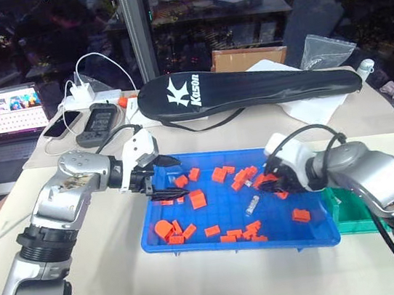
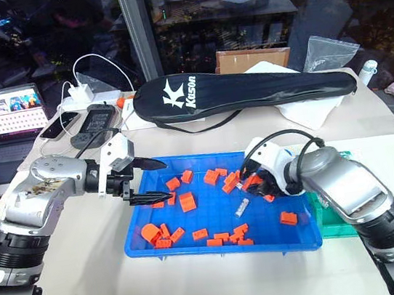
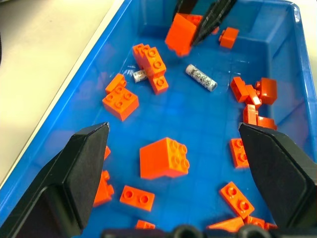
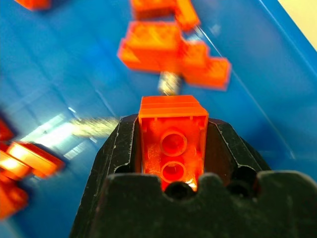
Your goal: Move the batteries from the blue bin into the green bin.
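Note:
The blue bin (image 1: 320, 236) lies on the white table and holds many orange bricks. One battery (image 1: 252, 204) lies near the bin's middle. In the left wrist view, one battery (image 3: 200, 78) lies loose and another (image 3: 141, 75) is half under bricks. My right gripper (image 1: 268, 184) hangs over the bin's right half, shut on an orange brick (image 4: 172, 139). My left gripper (image 1: 172, 177) is open over the bin's left end, with nothing between its fingers. The green bin (image 1: 350, 218) sits against the blue bin's right side, mostly hidden by my right arm.
A black racket bag (image 1: 247, 87) lies across the table behind the blue bin. At the far left are a laptop (image 1: 16, 110), phones (image 1: 98, 123), a charger with white cables, and a person's head. A cardboard box (image 1: 247, 57) and a plastic bag (image 1: 326, 48) stand at the back right.

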